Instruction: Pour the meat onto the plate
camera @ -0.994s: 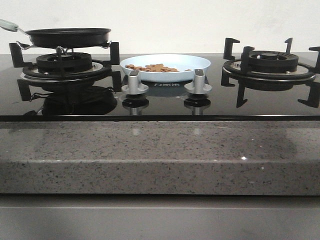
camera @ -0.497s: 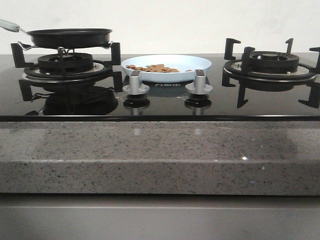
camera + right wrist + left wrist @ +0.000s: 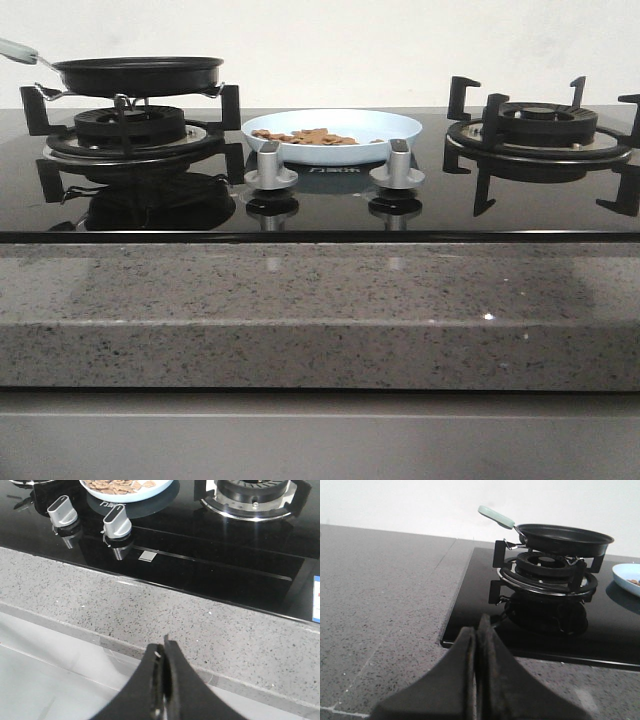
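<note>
The pale light-blue plate stands on the black glass hob between the two burners, behind the knobs. The orange-brown meat lies in it in several small pieces. The plate's edge also shows in the left wrist view and in the right wrist view, with meat on it. My left gripper is shut and empty, low at the grey counter in front of the hob's left front corner. My right gripper is shut and empty, over the counter's front edge. Neither gripper shows in the front view.
A black frying pan with a pale green handle sits on the left burner. The right burner is bare. Two silver knobs stand at the hob's front. The speckled stone counter runs along the front.
</note>
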Controlling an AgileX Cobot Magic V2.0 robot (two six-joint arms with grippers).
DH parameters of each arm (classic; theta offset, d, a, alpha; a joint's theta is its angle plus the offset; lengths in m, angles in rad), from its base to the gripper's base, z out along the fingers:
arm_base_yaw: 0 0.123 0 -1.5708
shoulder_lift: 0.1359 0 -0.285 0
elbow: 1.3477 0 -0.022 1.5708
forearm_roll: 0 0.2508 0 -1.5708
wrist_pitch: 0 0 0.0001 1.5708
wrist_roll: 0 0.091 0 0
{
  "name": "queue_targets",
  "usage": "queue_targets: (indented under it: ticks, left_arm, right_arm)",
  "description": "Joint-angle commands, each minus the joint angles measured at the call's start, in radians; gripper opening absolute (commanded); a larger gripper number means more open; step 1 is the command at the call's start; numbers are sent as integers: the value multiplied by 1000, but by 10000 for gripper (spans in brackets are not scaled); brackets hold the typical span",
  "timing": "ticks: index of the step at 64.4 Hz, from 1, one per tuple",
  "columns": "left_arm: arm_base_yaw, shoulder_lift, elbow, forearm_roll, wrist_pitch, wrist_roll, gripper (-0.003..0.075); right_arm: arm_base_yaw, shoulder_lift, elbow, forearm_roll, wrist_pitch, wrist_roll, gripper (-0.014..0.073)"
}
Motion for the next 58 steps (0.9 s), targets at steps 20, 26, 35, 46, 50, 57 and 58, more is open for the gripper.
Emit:
queue_targets:
  ticks: [20,26,35,46,50,57,58]
  left_arm:
    - [-51,-18,9,42,-223,-14,-20]
    - [-58,-18,9,42,-226,-14,-20]
    - [-58,-18,9,42,-224,-14,-20]
    - [-58,-18,9,42,-222,-14,-20]
    - [-58,-18,9,42,-222,-14,-20]
    - [-58,-18,9,42,-222,-14,-20]
    - [-58,-18,9,42,-222,-14,-20]
  right_arm:
    - [-3,14,-27,-2,-66,-5,-69]
    - [-3,14,-27,-2,-66,-5,-69]
    - [-3,14,-27,-2,-66,-5,-69]
    - [-3,14,-27,-2,-66,-5,-69]
    - [-3,14,-27,-2,-66,-5,-69]
    - [-3,14,-27,-2,-66,-5,-69]
    - [-3,14,-27,-2,-66,-5,-69]
